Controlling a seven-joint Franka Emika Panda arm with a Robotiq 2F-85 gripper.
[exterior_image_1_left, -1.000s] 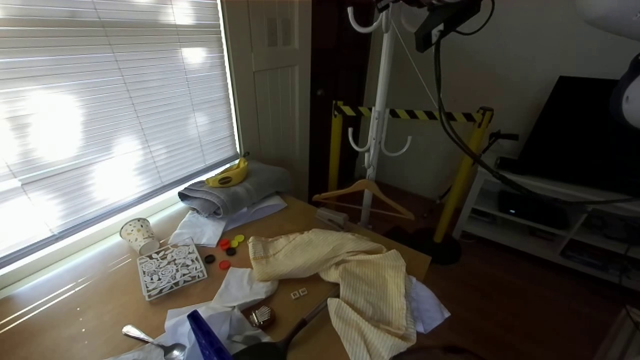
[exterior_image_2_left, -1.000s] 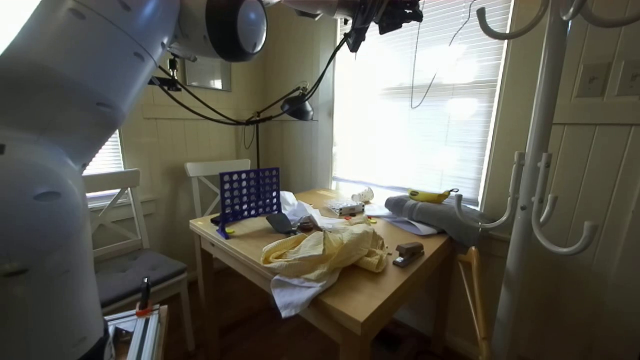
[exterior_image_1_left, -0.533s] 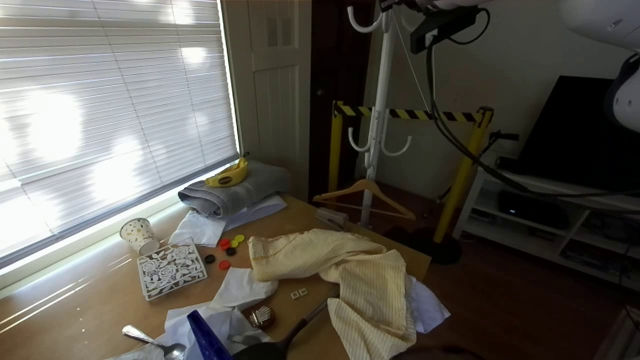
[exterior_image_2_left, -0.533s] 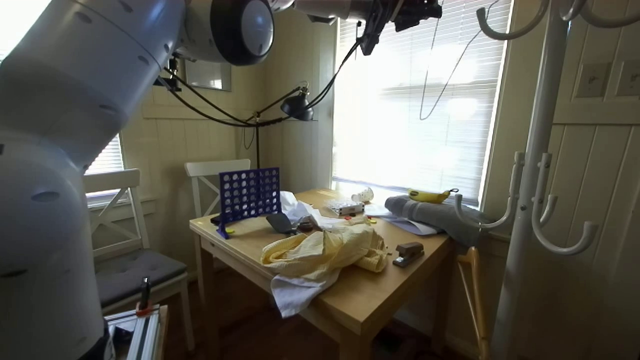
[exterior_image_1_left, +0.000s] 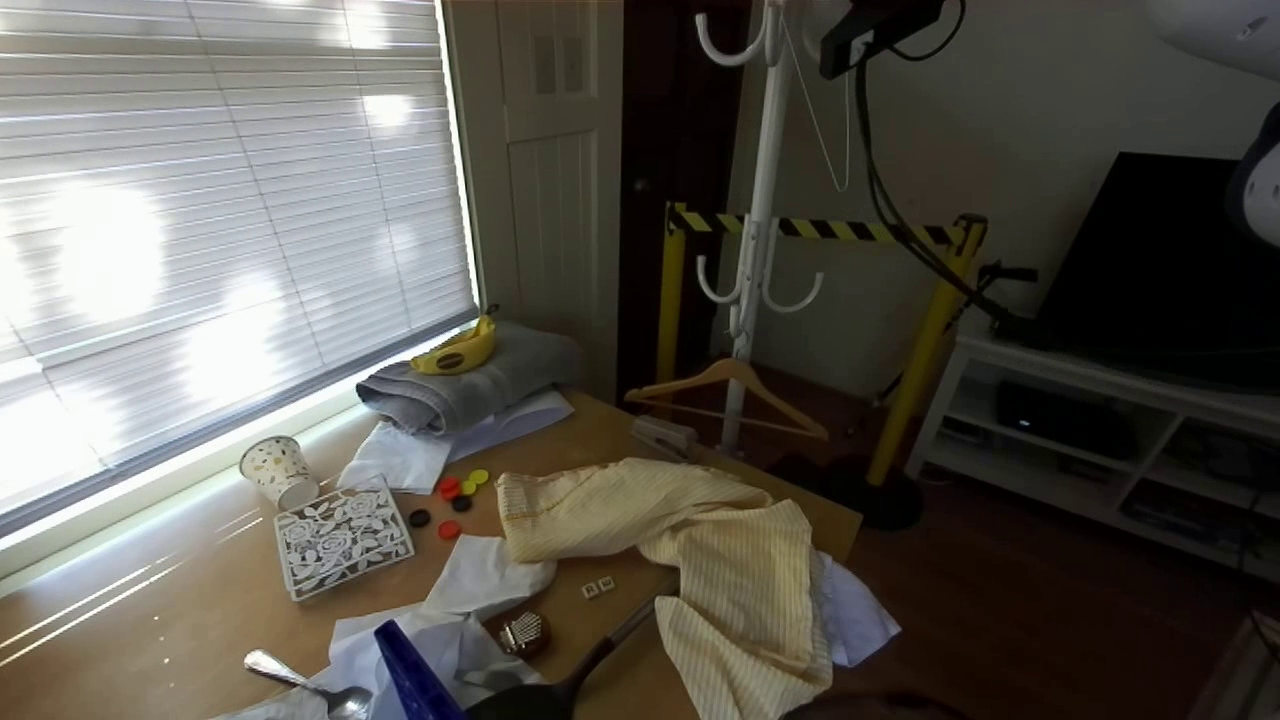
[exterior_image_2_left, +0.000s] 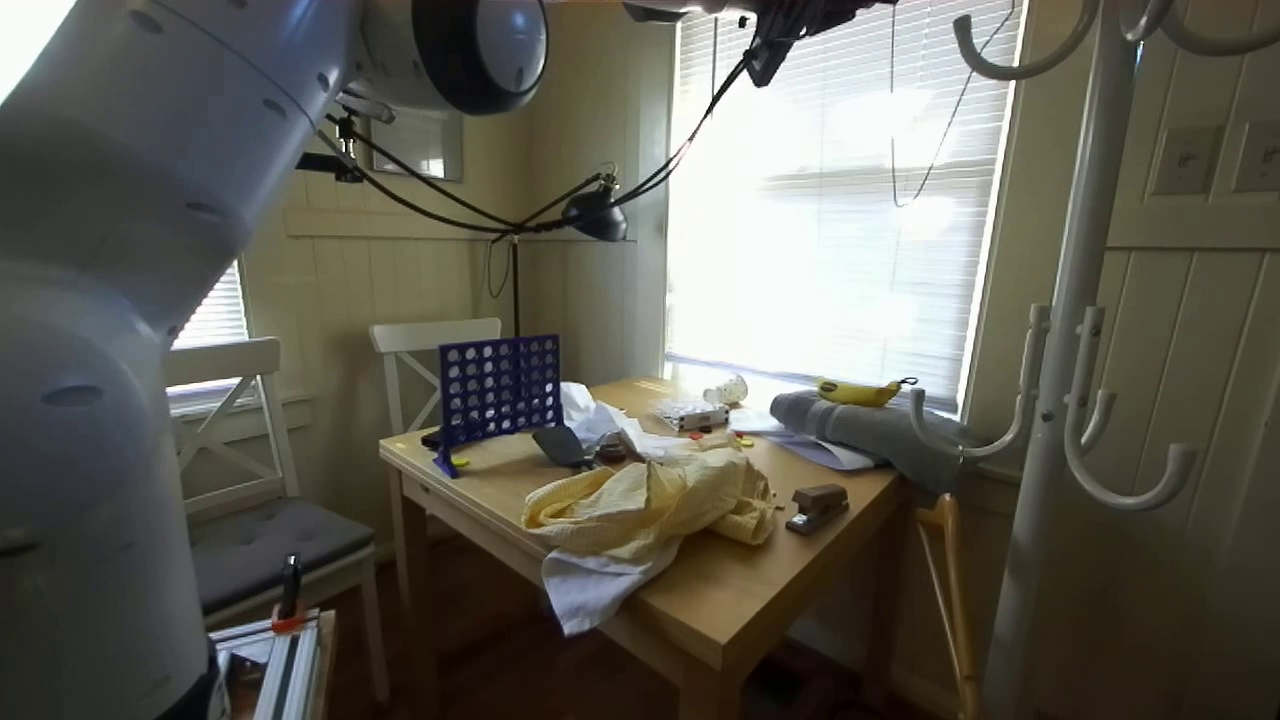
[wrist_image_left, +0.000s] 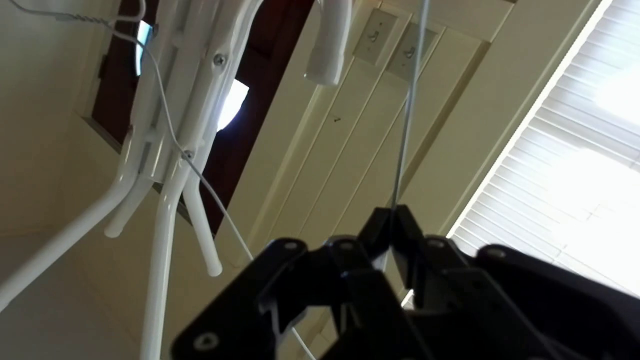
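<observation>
Wrist view: gripper (wrist_image_left: 392, 220) has its jaws pinched together, no real gap, on one side of a wire hanger (wrist_image_left: 411, 95); the other side slants past the white coat rack (wrist_image_left: 204, 105), twisted neck toward upper left, can't tell if it touches. Handling well probably means a firm pinch, slow travel and small wrist turns, since thin wire could swivel between the jaws or snag a peg (wrist_image_left: 327, 55). In an exterior view the arm (exterior_image_2_left: 190, 180) rises at the left and reaches along the top edge, wrist roughly level, hanger dangling in front of the window (exterior_image_2_left: 800, 250); gripper partly cropped. In an exterior view the black box (exterior_image_1_left: 880, 30) on the wrist sits high beside the rack, jaws out of frame, wire hanging lower.
</observation>
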